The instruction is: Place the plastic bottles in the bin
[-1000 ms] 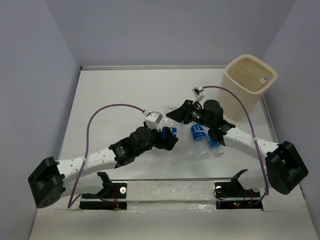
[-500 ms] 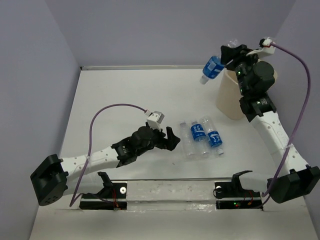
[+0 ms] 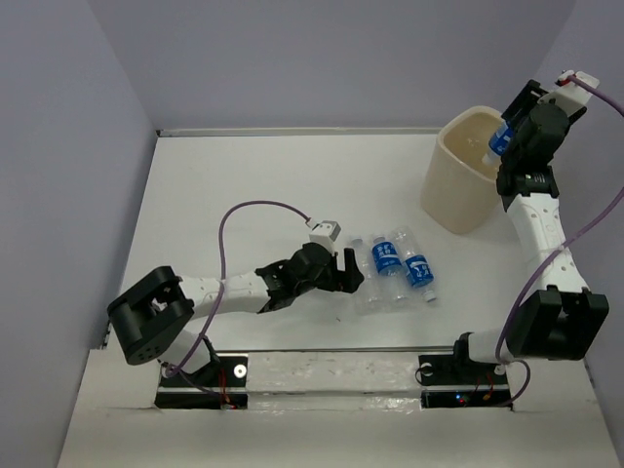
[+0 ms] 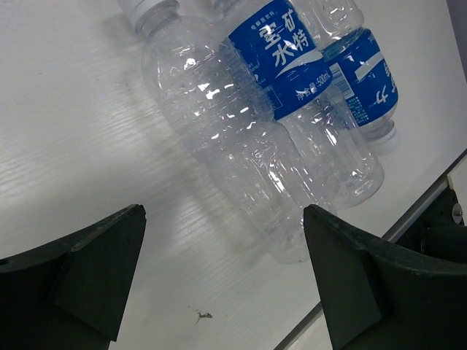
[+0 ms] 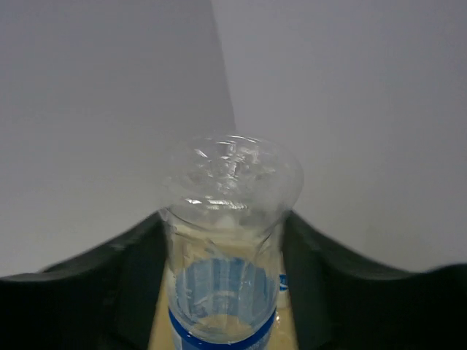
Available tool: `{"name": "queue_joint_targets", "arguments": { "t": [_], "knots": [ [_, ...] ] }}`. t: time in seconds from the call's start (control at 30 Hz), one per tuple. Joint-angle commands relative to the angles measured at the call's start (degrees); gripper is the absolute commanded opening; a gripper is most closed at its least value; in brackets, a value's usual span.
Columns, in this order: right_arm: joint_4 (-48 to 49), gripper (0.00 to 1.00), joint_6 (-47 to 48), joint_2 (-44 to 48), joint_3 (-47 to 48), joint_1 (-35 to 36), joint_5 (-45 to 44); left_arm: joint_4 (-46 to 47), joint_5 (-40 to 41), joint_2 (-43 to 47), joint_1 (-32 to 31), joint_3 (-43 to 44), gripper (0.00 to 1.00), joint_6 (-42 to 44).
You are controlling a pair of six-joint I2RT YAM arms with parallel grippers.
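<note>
**Top external:** fixed high above and behind the near edge of the white surface (image 3: 244, 185), angled down and forward. Covers the whole surface. Widest and farthest of the three views.

**Left wrist:** carried on the left hand (image 4: 224, 211), low and close over the surface, tilted down and forward, with both dark fingers (image 4: 87, 270) at the lower corners. Shares with the top view the three bottles (image 4: 277, 51) lying side by side.

**Right wrist:** carried on the raised right hand (image 5: 222, 248), facing a wall corner (image 5: 215, 73). Very close to the held bottle (image 5: 222, 292) at frame centre. Shares with the top view that bottle and a sliver of the beige bin (image 3: 458, 200).
</note>
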State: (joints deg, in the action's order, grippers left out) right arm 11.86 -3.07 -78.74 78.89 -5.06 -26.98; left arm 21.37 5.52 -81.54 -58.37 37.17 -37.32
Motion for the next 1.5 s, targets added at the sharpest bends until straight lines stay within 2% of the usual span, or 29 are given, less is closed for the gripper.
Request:
{"name": "queue_joint_targets", "arguments": {
  "t": [0.0,0.1,0.27,0.37,0.47,0.6,0.63,0.67,0.77,0.87,0.97,1.03,1.1,1.23,1.3,1.4,1.47],
  "knots": [
    [1.6,0.91,-4.7,0.6,-2.1,-1.0,2.0,4.1,-1.3,-3.7,-0.7,3.7,0.99,-1.1],
    [-0.9,0.95,-7.6,1.9,-3.0,-1.0,5.3,5.1,-1.8,-6.9,-0.9,5.0,0.99,-1.4],
    [-1.6,0.94,-17.6,9.2,-10.3,-1.0,15.9,6.7,-3.1,-11.0,-1.2,7.0,0.99,-2.6],
    [-1.6,0.93,-20.2,11.8,-14.9,0.2,20.9,7.1,-3.2,-12.5,-1.7,7.8,0.99,-2.8],
    [-1.1,0.93,-21.4,14.1,-21.0,4.3,22.1,7.1,-2.7,-14.0,-1.8,8.4,0.99,-3.2],
    [-0.8,0.93,-22.1,15.9,-29.4,14.4,22.3,7.2,-1.0,-16.4,-1.7,8.8,0.95,-3.1],
    [-1.1,0.92,-22.8,16.2,-30.8,16.1,22.4,7.2,-0.5,-16.7,-1.7,8.8,0.93,-3.1],
    [-1.0,0.92,-23.6,16.7,-32.3,17.5,24.3,7.2,0.4,-17.1,-1.7,8.4,0.86,-3.3],
    [-0.9,0.92,-27.2,18.8,-37.8,22.9,29.3,7.2,1.9,-16.2,-1.7,6.5,0.74,-3.1],
    [-0.8,0.92,-30.2,21.8,-42.5,28.7,29.8,7.1,3.3,-13.8,-1.7,3.6,0.61,-2.7],
    [-0.3,0.93,-32.7,22.2,-45.3,33.5,29.9,6.8,4.7,-11.1,-1.7,0.7,0.53,-2.1],
    [0.2,0.95,-34.0,21.4,-46.4,35.2,29.8,6.2,5.2,-9.9,-1.7,-0.3,0.51,-2.0],
    [0.7,0.95,-34.7,19.5,-47.8,37.0,29.4,5.5,6.0,-7.9,-1.7,-2.0,0.41,-1.9],
    [2.4,0.96,-35.8,17.3,-48.2,39.6,28.6,4.6,6.8,-3.8,-1.7,-4.7,0.31,-1.8],
    [2.0,0.97,-35.5,16.3,-47.7,40.7,28.0,4.7,5.5,-2.9,-1.7,-5.2,0.36,-1.2],
    [1.8,0.98,-35.2,15.9,-47.5,40.7,27.2,4.0,4.0,-3.3,-1.7,-4.1,0.69,-0.3],
    [1.8,0.98,-35.2,15.8,-47.3,40.7,27.3,3.1,3.6,-4.9,-1.7,-2.8,0.84,0.1]
  ]
}}
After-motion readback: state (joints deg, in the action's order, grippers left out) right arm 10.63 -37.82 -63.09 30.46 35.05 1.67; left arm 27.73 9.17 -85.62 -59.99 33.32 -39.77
